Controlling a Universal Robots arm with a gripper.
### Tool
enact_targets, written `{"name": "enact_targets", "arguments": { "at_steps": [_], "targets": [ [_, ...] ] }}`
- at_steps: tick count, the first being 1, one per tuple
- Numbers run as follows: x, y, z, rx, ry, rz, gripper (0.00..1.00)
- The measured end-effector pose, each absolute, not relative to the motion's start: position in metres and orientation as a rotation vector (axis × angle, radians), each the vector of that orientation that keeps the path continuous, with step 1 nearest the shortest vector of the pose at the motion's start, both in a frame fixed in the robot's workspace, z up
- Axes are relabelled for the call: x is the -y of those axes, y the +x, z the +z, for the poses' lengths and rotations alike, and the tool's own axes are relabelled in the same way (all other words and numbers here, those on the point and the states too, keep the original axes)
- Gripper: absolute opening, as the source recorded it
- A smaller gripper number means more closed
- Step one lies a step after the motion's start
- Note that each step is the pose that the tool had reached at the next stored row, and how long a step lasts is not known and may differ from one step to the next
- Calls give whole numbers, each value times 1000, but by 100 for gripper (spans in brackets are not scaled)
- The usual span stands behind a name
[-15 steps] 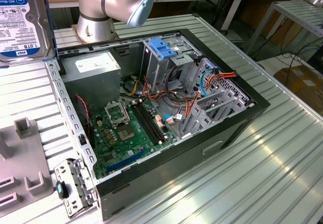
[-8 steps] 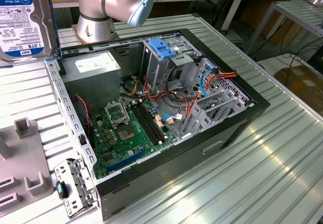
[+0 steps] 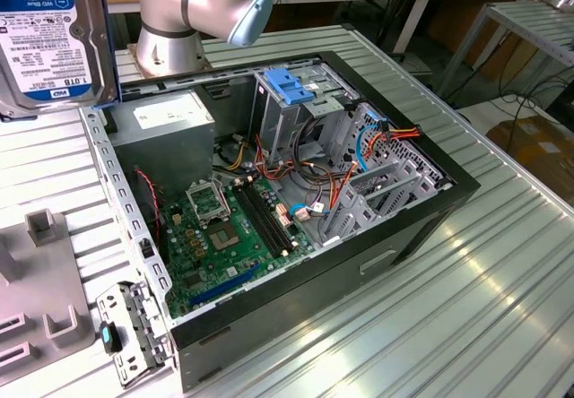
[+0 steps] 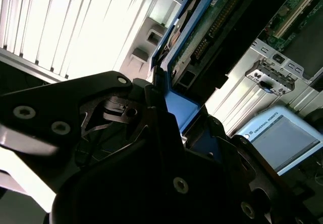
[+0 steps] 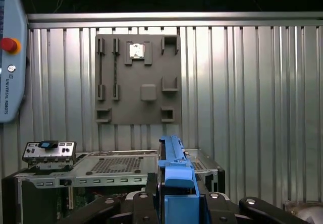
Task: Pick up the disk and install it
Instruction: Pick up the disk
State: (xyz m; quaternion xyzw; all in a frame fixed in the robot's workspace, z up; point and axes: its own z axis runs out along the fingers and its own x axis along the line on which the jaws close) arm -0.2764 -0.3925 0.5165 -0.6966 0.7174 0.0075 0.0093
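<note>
The disk [image 3: 52,38], silver with a white label and a blue band, hangs in the air at the exterior view's upper left, above the table and to the left of the open computer case [image 3: 421,237]. In the first wrist view the disk [image 5: 173,159] stands edge-on, its blue carrier tab clamped between the black fingers [image 5: 144,204] of my gripper [image 5: 176,201]. The second wrist view shows the disk's circuit-board underside [image 4: 214,24] reaching away from my gripper [image 4: 169,114], which is shut on the blue tab.
Inside the case stand a tall metal drive cage with a blue latch [image 3: 291,86], a grey power supply [image 3: 175,122] and a green motherboard [image 3: 229,228] with loose cables. A grey fixture plate [image 3: 40,290] lies on the ribbed table. A teach pendant [image 5: 10,57] rests nearby.
</note>
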Motion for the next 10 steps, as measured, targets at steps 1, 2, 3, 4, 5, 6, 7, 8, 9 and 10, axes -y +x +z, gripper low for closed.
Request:
{"name": "enact_targets", "arguments": {
  "at_steps": [1,2,3,4,5,6,7,8,9,10],
  "targets": [
    [395,-276,516,-2241,-2176,23,37],
    [397,-276,516,-2241,-2175,23,37],
    [400,-276,516,-2241,-2176,23,37],
    [403,-276,516,-2241,-2176,23,37],
    [404,-276,516,-2241,-2175,23,37],
    [405,-274,516,-2240,-2176,23,37],
    [405,-273,516,-2240,-2176,23,37],
    [405,-268,516,-2241,-2176,23,37],
    [405,-265,516,-2241,-2176,23,37],
    [405,-263,516,-2241,-2176,23,37]
  ]
}}
